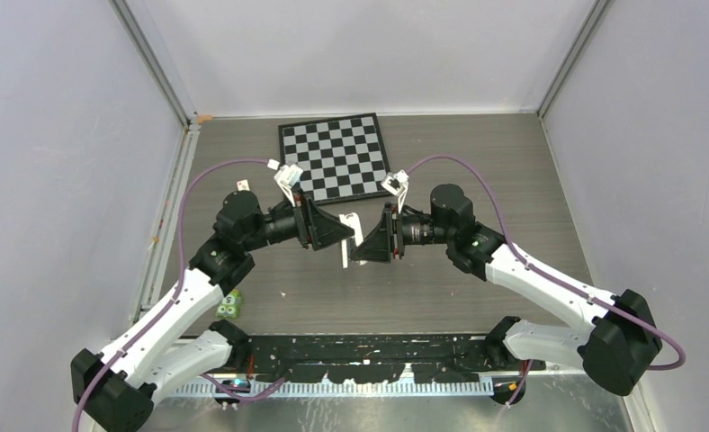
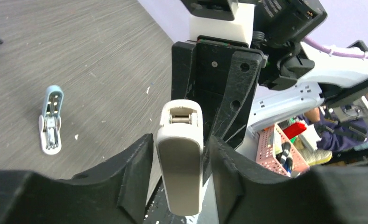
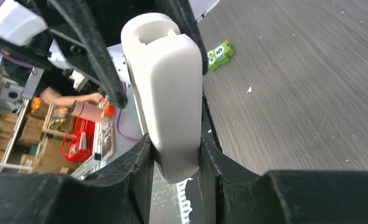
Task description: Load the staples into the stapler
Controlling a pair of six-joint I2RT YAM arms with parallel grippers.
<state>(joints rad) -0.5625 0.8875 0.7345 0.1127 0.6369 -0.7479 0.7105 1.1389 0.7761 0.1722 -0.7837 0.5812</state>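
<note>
Now stapler (image 1: 349,239) sits pinched btwn R jaws, L jaws open around it.

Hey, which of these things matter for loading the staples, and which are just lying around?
For the job: white stapler; no staples in view.
Lying about: light-blue-and-white object, green number block, checkerboard.

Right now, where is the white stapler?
In the top view, the stapler is at mid-table, gripped by the right hand, with the left hand open around it, the two meeting from either side, just nearer than the checkerboard.
</note>
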